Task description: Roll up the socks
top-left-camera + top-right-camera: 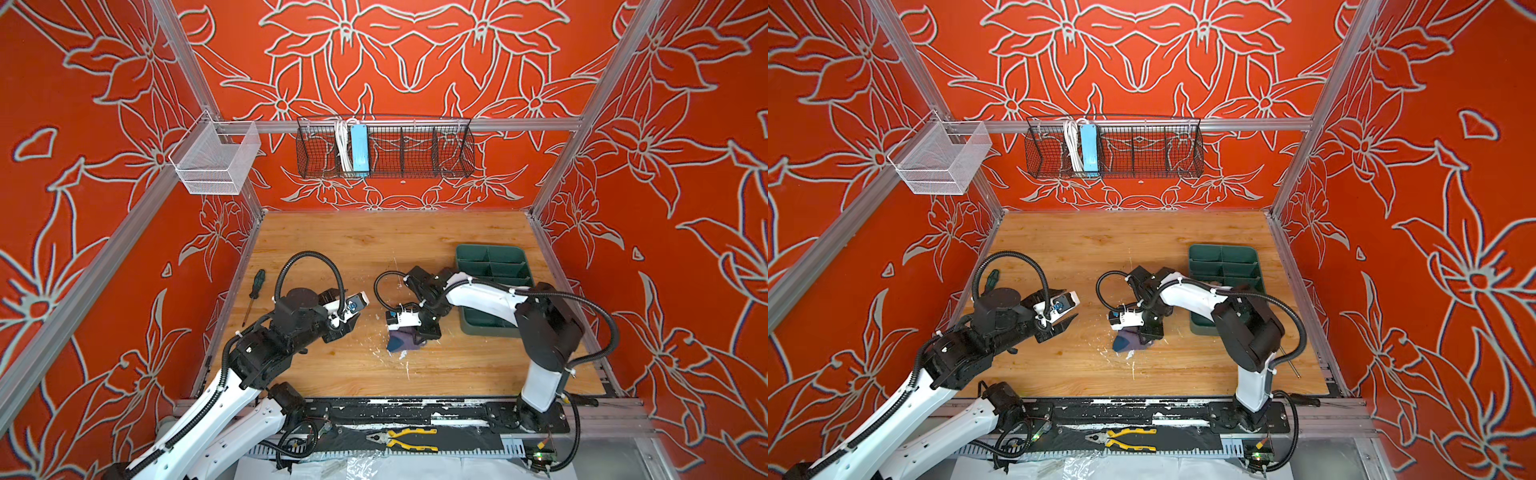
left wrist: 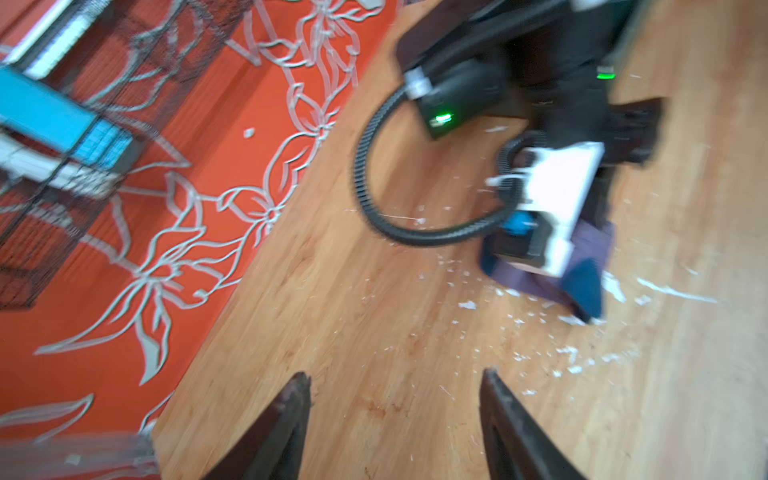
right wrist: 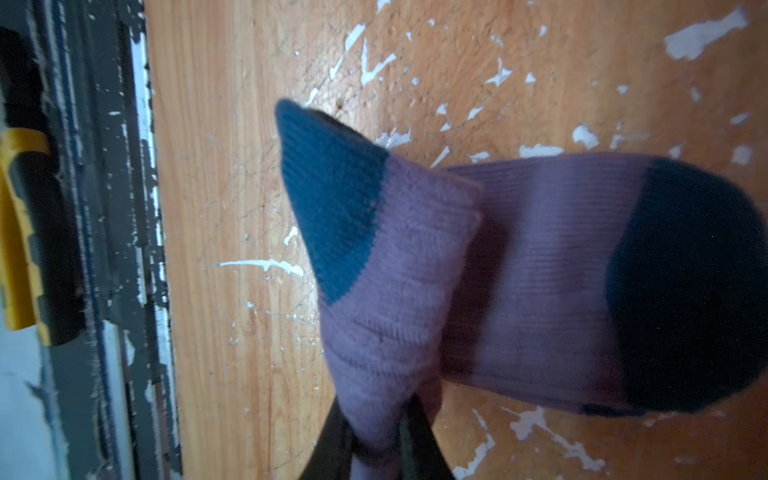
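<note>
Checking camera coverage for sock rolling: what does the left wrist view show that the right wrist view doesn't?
Left wrist only: the left end effector, open and empty, and the wire basket. Right wrist only: a yellow pliers handle. Both: the right end effector shut on the purple sock, and the wooden table.

Robot test cell: aluminium frame [image 1: 519, 124], wooden bench [image 1: 353, 241].

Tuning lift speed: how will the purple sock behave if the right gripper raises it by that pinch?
Likely floppy: the purple sock folds and bunches where the right gripper pinches it, so the free end would probably dangle. Probably light: thin knit. Ribbed fabric looks grippy, so slipping seems unlikely.
</note>
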